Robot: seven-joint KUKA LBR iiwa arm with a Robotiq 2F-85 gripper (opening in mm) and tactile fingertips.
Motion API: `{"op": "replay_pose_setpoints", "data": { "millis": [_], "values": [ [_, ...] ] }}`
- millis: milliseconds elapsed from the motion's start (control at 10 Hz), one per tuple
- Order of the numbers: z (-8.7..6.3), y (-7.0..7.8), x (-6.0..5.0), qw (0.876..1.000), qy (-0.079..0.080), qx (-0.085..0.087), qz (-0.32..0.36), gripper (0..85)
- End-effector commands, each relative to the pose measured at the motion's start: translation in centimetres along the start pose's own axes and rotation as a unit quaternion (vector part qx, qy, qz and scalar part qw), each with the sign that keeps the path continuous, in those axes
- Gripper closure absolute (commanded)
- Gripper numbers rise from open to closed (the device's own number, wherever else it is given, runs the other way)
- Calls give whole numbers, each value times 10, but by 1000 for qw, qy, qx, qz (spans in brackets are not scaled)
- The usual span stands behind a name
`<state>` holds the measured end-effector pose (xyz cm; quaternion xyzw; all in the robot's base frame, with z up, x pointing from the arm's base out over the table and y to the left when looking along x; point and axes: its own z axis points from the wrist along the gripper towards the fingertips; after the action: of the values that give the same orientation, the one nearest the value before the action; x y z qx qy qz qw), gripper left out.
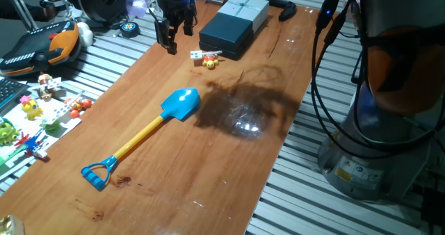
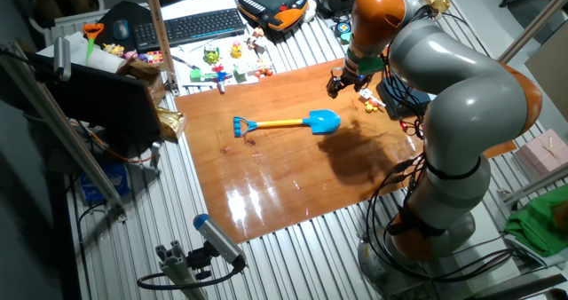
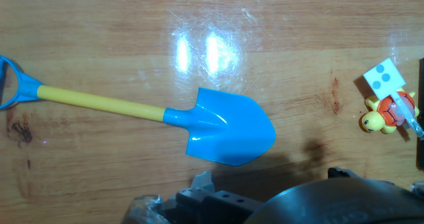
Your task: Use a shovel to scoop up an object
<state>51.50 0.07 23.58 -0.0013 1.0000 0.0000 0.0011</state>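
The shovel (image 1: 182, 103) lies flat on the wooden table (image 1: 229, 165), blue blade toward the far end, yellow shaft and blue loop end (image 1: 97, 172) toward the near left. In the hand view the shovel (image 3: 228, 134) sits mid-frame, blade pointing right. The object (image 3: 384, 112), a tiny yellow and red figure, rests at the right edge beside a small white dotted block (image 3: 384, 77). The object (image 1: 210, 62) lies beyond the blade near a dark box. My gripper (image 1: 179, 39) hangs above the table's far end, open and holding nothing, left of the object.
A dark teal box (image 1: 236, 23) stands at the far end of the table, just behind the object. Small toys (image 1: 42, 103) and a teach pendant (image 1: 42, 47) lie off the table's left side. The robot base (image 1: 375, 144) stands to the right.
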Motion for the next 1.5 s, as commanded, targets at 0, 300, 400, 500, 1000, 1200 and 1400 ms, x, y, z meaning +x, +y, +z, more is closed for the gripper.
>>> {"op": "replay_pose_setpoints", "data": {
  "millis": [0, 300, 400, 500, 1000, 1200, 1400],
  "values": [
    [0, 0, 0, 989, 106, 45, -89, 843],
    [0, 0, 0, 989, 106, 45, -89, 843],
    [0, 0, 0, 989, 106, 45, -89, 843],
    [0, 0, 0, 989, 106, 45, -89, 843],
    [0, 0, 0, 989, 107, 45, -89, 843],
    [0, 0, 0, 990, 105, 46, -79, 843],
    [0, 0, 0, 991, 103, 48, -66, 843]
  ]
}}
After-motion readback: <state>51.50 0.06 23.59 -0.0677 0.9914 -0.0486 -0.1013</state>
